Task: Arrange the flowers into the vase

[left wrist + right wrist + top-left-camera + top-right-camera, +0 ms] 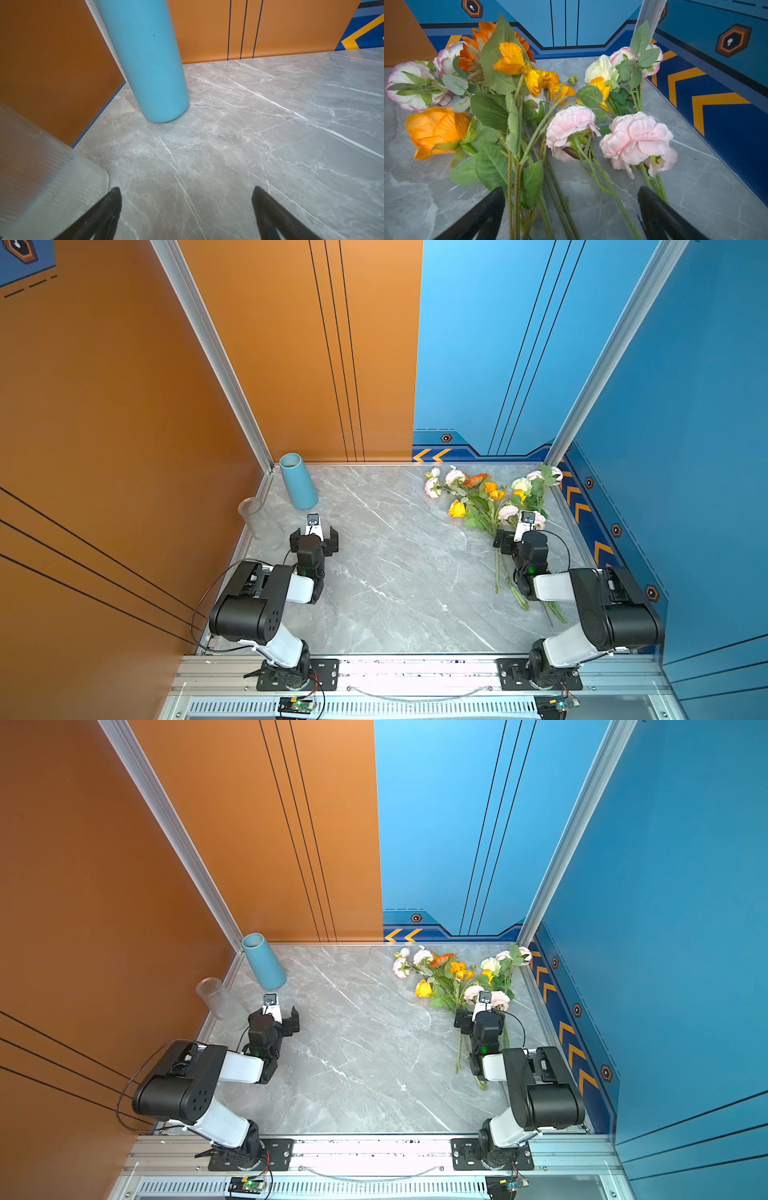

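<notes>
The flowers (490, 499) lie flat in a loose bunch, well apart from the blue vase (297, 483), far across to its right at the same back end of the table (395, 580). Their long axis runs front to back. The blooms point toward the back wall and the bare stem ends toward the arm bases. The heads fan out and the stems draw together. Pink, cream, orange and yellow blooms overlap.

The right gripper (571, 190) hangs over the stems, its fingers spread wide with several stems between them and none pinched. The left gripper (187, 188) sits near the blue vase, on its arm-base side, its fingers likewise wide apart over bare tabletop.

The blue vase stands upright, mouth up. A clear glass vase (261, 522) stands just beside it, nearer the arm bases.

The table is grey marble with white veins. Orange walls (104, 406) rise behind and left of the blue vase. Blue walls (706, 448) with orange chevrons close the side far to its right.
</notes>
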`<state>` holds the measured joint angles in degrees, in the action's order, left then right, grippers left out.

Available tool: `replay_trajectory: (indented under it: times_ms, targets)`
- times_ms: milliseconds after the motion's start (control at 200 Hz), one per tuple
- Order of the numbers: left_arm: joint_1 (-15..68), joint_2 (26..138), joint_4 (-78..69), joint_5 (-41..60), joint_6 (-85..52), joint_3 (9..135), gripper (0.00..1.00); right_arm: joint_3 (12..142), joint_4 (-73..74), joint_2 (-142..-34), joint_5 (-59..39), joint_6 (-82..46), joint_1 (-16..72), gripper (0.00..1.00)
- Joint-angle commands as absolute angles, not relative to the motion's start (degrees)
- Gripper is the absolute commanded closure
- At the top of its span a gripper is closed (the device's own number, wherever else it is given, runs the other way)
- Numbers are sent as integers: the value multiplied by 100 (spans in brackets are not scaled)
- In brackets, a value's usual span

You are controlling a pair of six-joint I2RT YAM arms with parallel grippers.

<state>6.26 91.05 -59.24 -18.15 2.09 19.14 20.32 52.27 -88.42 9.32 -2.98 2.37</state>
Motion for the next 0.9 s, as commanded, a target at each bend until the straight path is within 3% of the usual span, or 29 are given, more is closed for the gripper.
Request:
replay_trajectory:
  times_ms: [0,896]
  targets:
    - [615,9009,-5906,-1759,272,1912,2,2107,5247,-8859,1051,-358,246,0]
    - [545,8994,-5801,-1644,243,1959,2,2079,5283,-8807,1316,-347,325,0]
